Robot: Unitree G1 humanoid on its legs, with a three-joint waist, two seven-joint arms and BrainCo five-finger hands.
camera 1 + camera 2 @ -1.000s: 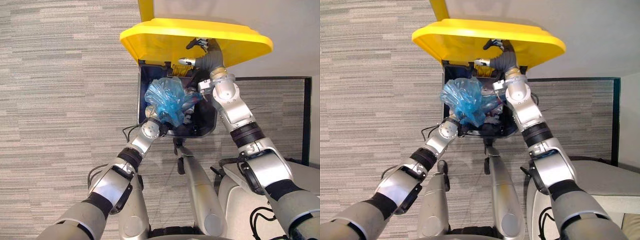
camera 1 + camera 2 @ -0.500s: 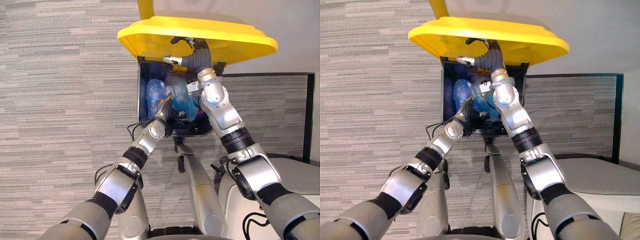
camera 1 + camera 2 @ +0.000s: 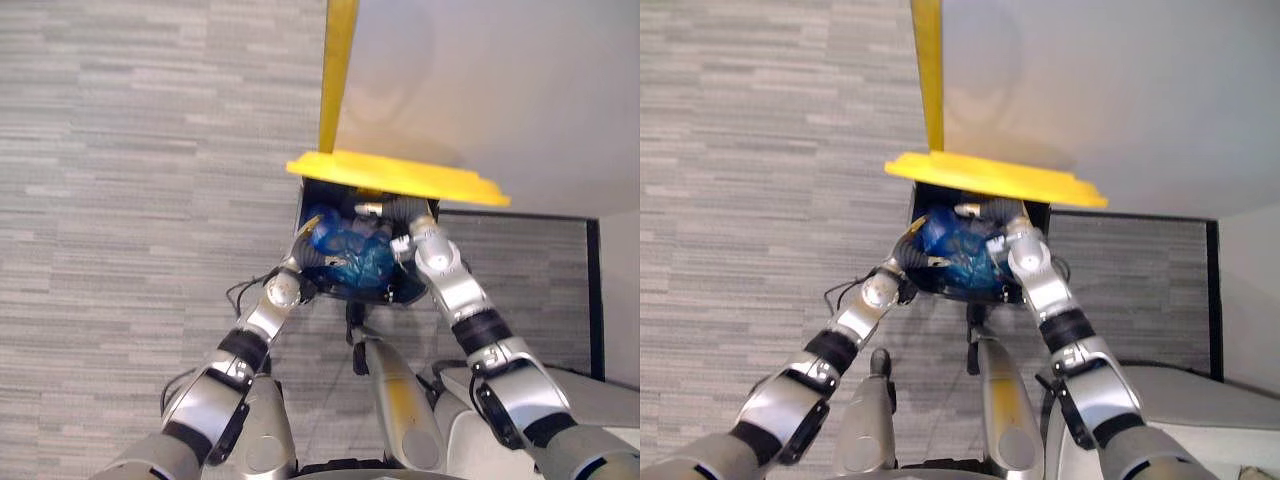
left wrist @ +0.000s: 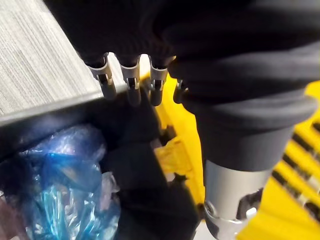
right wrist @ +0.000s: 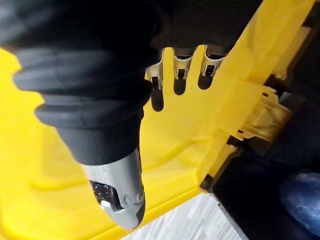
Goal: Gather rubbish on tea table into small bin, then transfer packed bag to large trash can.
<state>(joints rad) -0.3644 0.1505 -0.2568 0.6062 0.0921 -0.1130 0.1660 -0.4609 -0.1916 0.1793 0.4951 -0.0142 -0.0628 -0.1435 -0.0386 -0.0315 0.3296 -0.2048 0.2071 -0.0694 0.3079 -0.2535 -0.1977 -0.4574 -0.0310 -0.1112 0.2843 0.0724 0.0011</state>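
Inside the can [image 3: 404,290], low among its dark walls, lies the blue bag [image 3: 352,255], crumpled and translucent, with neither hand on it. Above the can's mouth the yellow lid [image 3: 400,177] stands raised, hinged at the can's far edge and tipped up off the near one.

Left hand [image 4: 129,75]: at the can's left rim, just beside the bag. Its fingers [image 4: 106,77] reach out straight over the rim and into the can's dark interior, with the thumb [image 4: 227,195] held apart from them; nothing lies between them, so the hand is slack and empty. Its wrist view looks past the fingers to the bag further down in the can, clear of the fingertips, and to the lid's ribbed yellow underside at the can's far side.

Right hand [image 5: 180,65]: over the can's right half, beneath the lid. Its fingers are extended, their dark tips laid against the lid's smooth yellow underside, while the thumb [image 5: 117,190] hangs free below; the hand is flat and grasps nothing. The lid's hinge lugs and a patch of the bag inside the can show beyond the fingers.

Around the can: grey striped carpet [image 3: 120,200] on its left and near sides; a pale wall [image 3: 480,90] behind it.
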